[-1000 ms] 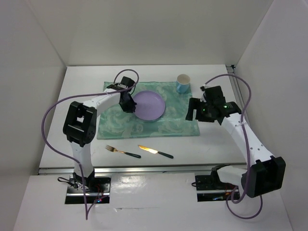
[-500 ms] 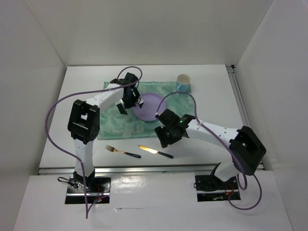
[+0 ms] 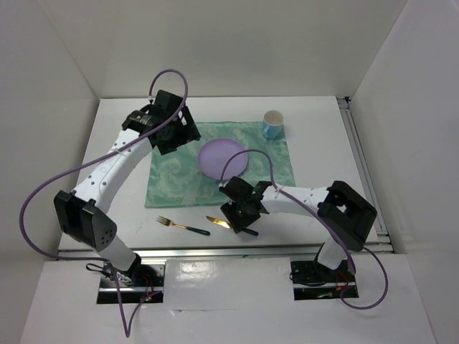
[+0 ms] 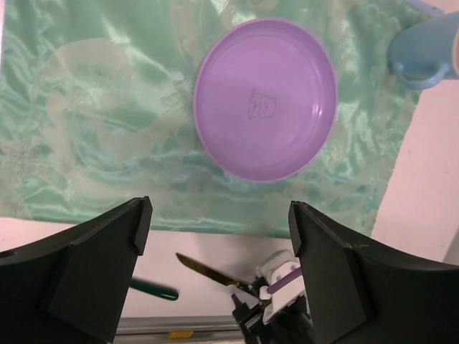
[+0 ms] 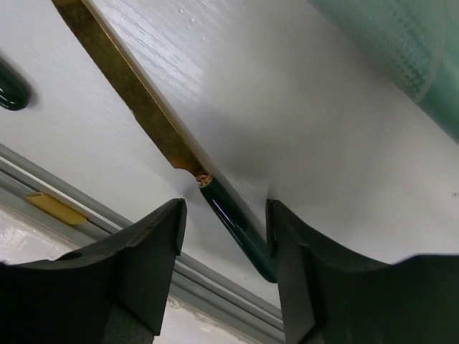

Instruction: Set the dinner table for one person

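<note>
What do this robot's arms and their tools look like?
The left arm and right arm are white tubes with chunky black joints, each trailing a looping purple cable. The left tool and right tool are black, with broad blunt fingers.

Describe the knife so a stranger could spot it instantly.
On the white table, look between the teal cloth and the near edge. The knife lies there beside a fork: flat gold blade, not tines, with the right gripper straddling its dark green handle.

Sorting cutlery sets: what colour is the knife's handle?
Dark green; the knife handle shows best in the right wrist view.
</note>
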